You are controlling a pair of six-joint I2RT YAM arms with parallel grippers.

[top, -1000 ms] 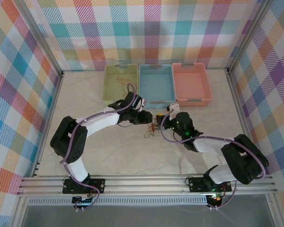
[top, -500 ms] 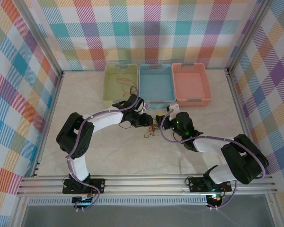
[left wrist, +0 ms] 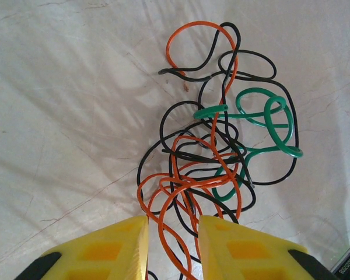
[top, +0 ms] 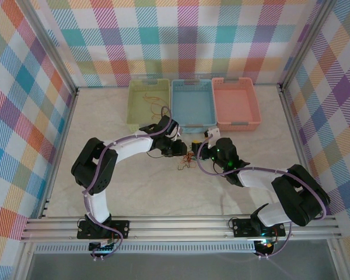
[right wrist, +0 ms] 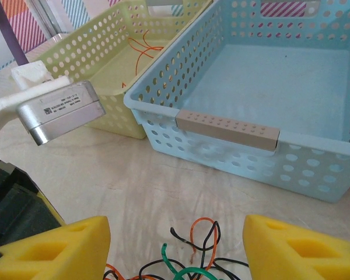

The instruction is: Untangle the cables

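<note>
While the cables [left wrist: 221, 140] lie tangled, left gripper [left wrist: 172, 236] parted around orange strands [left wrist: 174, 233] — right gripper [right wrist: 175, 239] spread wide.

Glossy plastic-coated cables [left wrist: 213, 157] lie on a matt, marble-like table [left wrist: 64, 116].

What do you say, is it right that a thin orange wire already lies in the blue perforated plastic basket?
Wrong basket: the thin orange wire lies in the yellow-green perforated plastic basket, not the blue basket beside it. The right wrist view shows this.
</note>
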